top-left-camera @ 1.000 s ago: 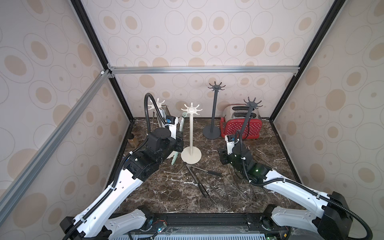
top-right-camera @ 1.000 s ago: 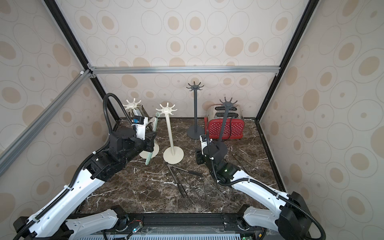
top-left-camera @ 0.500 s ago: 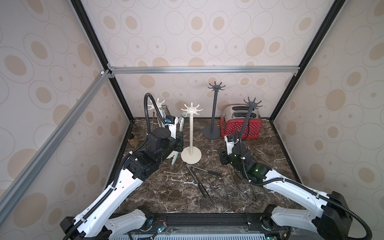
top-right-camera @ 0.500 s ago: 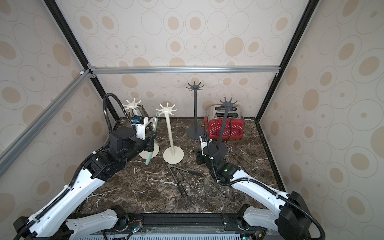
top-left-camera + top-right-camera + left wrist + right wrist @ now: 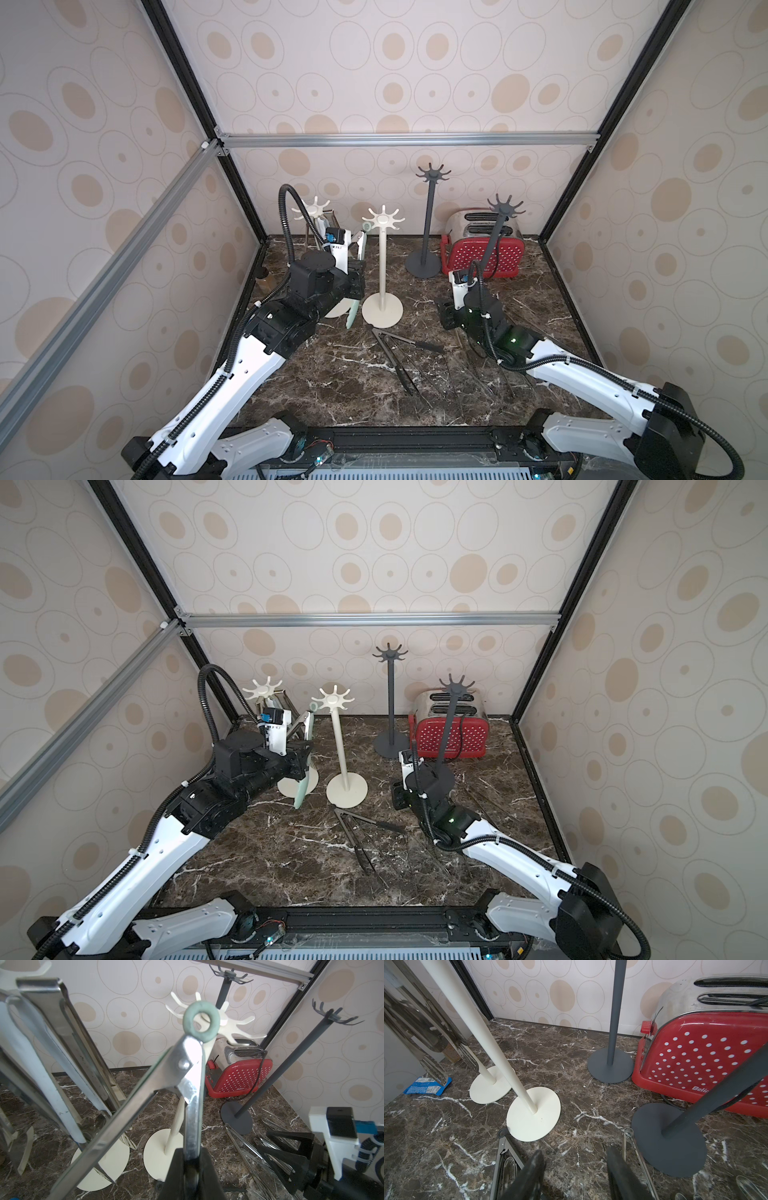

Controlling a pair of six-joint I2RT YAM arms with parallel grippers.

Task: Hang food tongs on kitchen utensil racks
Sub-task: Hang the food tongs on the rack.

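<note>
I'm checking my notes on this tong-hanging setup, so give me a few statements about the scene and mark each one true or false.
1. The left gripper is shut on the green-ringed tongs. True.
2. The right gripper holds tongs. False: it is open and empty.
3. A pair of black tongs lies on the marble table in front of a cream rack. True.
4. The red toaster stands at the front edge. False: it stands at the back wall, behind a dark grey rack.
</note>
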